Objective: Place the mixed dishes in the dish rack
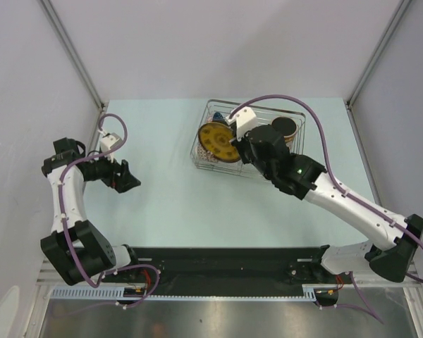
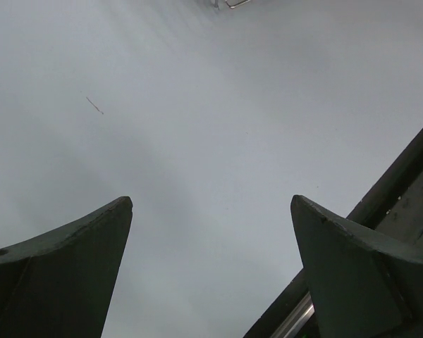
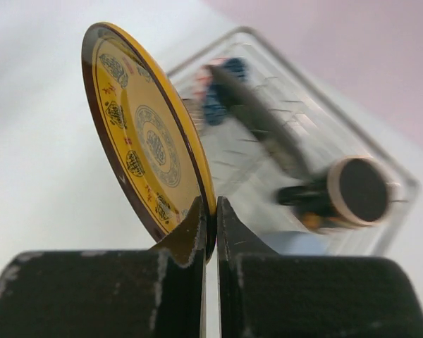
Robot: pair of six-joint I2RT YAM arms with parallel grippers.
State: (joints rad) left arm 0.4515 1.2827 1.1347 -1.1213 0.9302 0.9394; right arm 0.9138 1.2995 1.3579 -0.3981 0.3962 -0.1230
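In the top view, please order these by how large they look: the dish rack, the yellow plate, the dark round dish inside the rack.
1. dish rack, clearly largest
2. yellow plate
3. dark round dish, much smaller, though the plate may be nearer the camera

Nothing much besides the two robot arms, the dish rack, the dishes and a pale mint counter, boxed in by plain grey walls with metal corner posts, plus a black strip along the near edge.

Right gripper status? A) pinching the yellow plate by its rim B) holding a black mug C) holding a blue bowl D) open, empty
A: in the right wrist view the right gripper is shut on the lower rim of the yellow plate, which stands on edge.
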